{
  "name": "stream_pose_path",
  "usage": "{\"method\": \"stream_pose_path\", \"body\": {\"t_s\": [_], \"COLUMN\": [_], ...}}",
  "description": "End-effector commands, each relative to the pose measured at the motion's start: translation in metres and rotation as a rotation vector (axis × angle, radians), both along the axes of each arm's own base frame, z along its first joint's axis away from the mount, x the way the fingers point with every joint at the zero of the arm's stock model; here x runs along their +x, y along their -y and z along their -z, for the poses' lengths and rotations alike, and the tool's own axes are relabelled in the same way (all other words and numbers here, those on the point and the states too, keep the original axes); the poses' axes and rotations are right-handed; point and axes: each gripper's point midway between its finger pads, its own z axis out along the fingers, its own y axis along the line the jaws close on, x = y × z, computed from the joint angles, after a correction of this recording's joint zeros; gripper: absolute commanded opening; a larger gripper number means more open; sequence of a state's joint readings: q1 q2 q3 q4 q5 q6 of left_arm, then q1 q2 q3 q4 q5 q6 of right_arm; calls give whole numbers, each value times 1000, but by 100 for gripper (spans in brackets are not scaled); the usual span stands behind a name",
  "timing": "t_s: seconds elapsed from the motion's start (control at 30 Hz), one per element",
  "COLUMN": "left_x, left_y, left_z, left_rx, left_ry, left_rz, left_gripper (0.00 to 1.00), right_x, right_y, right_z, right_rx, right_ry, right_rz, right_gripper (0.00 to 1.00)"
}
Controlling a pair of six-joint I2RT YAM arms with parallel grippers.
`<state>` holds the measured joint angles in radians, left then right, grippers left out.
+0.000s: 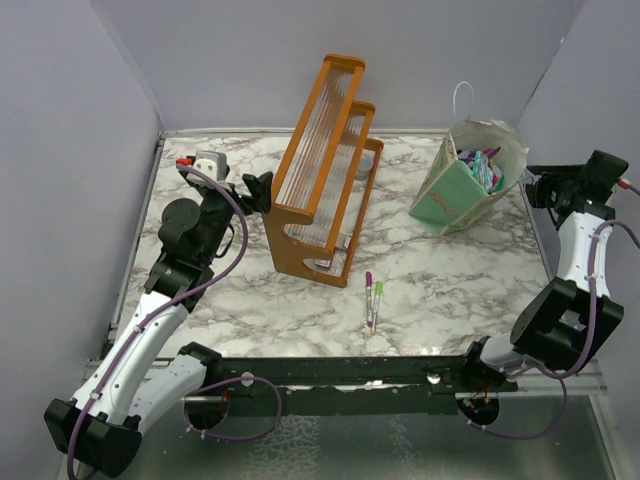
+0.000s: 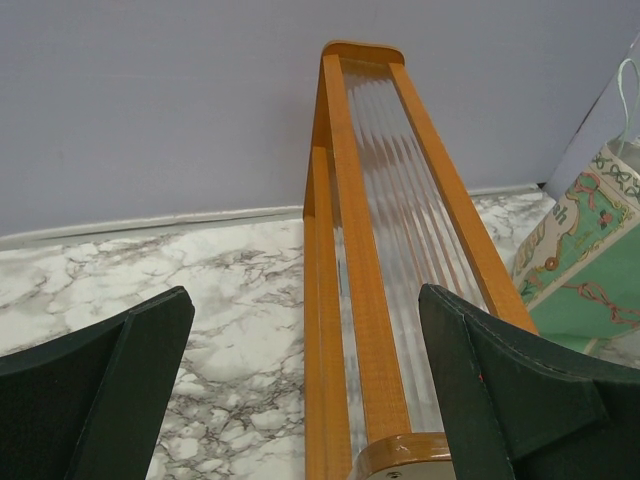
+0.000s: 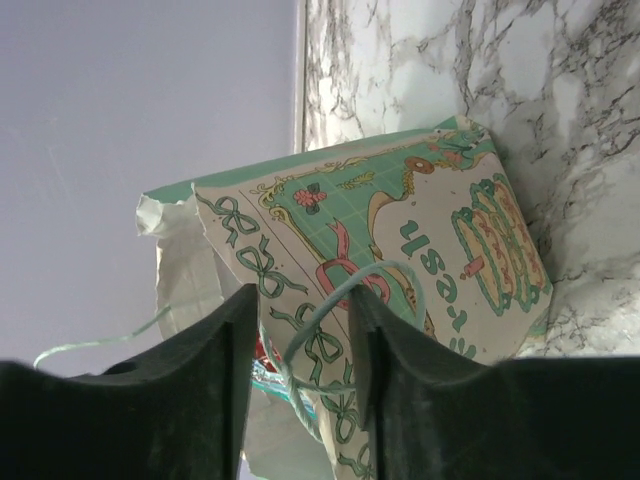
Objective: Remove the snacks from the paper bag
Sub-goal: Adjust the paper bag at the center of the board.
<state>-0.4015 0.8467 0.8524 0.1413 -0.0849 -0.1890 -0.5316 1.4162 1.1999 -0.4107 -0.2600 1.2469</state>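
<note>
The mint-green paper bag (image 1: 455,190) stands tilted at the back right, its mouth facing up and right. Several foil snacks (image 1: 483,166) in teal, magenta and blue show inside it. My right gripper (image 1: 537,187) is just right of the bag's mouth. In the right wrist view the right gripper (image 3: 303,315) is partly open, with the bag's printed face (image 3: 400,230) and a cord handle (image 3: 340,292) showing between the fingers. A bit of red and teal snack (image 3: 260,358) shows there too. My left gripper (image 1: 262,190) is open and empty beside the rack. It also shows wide open in the left wrist view (image 2: 305,330).
An orange wooden slatted rack (image 1: 325,165) stands at mid table, close in front of the left gripper (image 2: 400,250). Two marker pens (image 1: 373,295) lie near the front centre. Grey walls enclose the table on three sides.
</note>
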Motion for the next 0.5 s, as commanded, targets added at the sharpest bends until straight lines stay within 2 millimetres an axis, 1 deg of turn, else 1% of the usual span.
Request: {"method": "stream_pose_path", "body": {"t_s": [0.0,0.07,0.1,0.13,0.17,0.23,0.33,0.4,0.47], "left_x": [-2,-1,-1,-1,-1,-1,0,-1,-1], "left_y": [5,6,6,6,6,6,7,7,7], "left_z": [-14,-13,-14,-13,-14,-13,-12,-12,-12], "left_rx": [-17,-16,-17,-17,-18,-17,-18,-19,-19], "left_ry": [34,31,32,31,31,29,28,29,28], "left_rz": [28,30,32,33,33,33,33,33,34], "left_gripper": [99,99,99,99,99,99,99,99,99], "right_x": [15,15,14,11,9,0,-10,-13,-10], "right_y": [0,0,2,6,10,21,32,32,24], "right_z": [-5,-10,-13,-17,-26,-38,-67,-92,-121], "right_rx": [34,21,6,-17,-53,-138,-311,-445,-595], "right_ry": [66,80,84,81,80,58,80,131,214], "right_rz": [-19,-19,-10,6,25,65,82,44,-50], "right_gripper": [33,14,7,4,2,1,1,1,1]}}
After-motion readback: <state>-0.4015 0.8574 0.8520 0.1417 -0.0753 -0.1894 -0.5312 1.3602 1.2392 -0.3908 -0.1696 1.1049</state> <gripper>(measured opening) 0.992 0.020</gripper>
